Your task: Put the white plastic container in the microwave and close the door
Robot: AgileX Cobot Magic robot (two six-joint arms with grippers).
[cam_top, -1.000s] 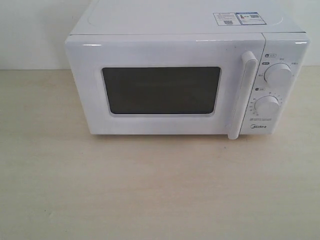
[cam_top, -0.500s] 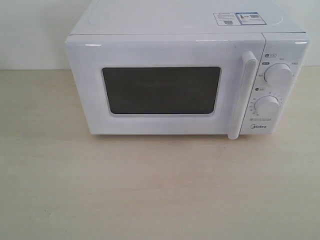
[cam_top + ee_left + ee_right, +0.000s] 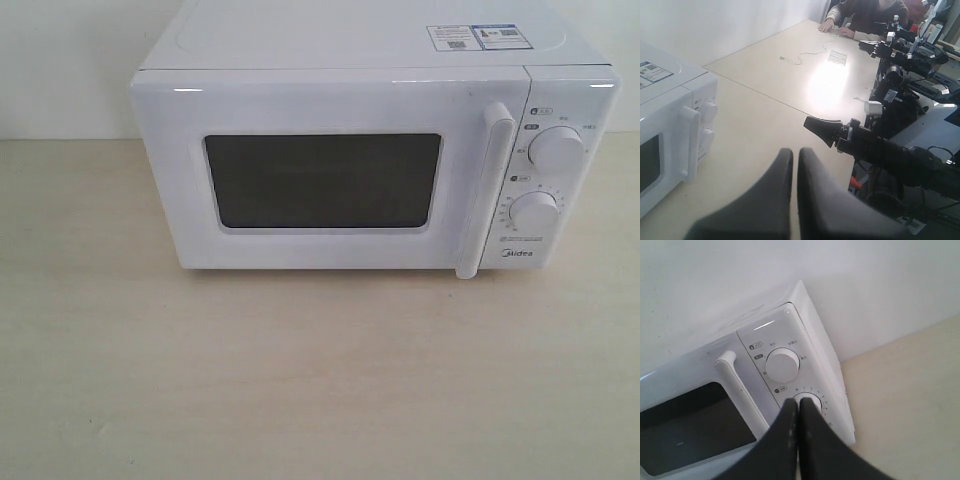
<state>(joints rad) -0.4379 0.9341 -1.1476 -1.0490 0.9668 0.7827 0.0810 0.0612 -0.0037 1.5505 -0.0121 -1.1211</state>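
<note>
The white microwave (image 3: 350,60) stands on the light wooden table with its door (image 3: 180,200) closed; the dark window (image 3: 322,180) and the bar handle (image 3: 485,190) face the exterior camera. It also shows as the microwave (image 3: 660,130) in the left wrist view and the microwave (image 3: 760,370) in the right wrist view. The white plastic container is out of view in every frame. My left gripper (image 3: 795,152) is shut with nothing in it, hanging over bare table off the dial side. My right gripper (image 3: 798,402) is shut and empty, its tips in front of the lower dial (image 3: 810,400). Neither gripper shows in the exterior view.
The table (image 3: 300,380) spreads wide in front of the microwave. A wall stands behind it. The left wrist view shows the other arm (image 3: 880,150) off the table edge, more equipment (image 3: 910,55), a seated person (image 3: 865,17), a cable and a small packet (image 3: 837,56) far off.
</note>
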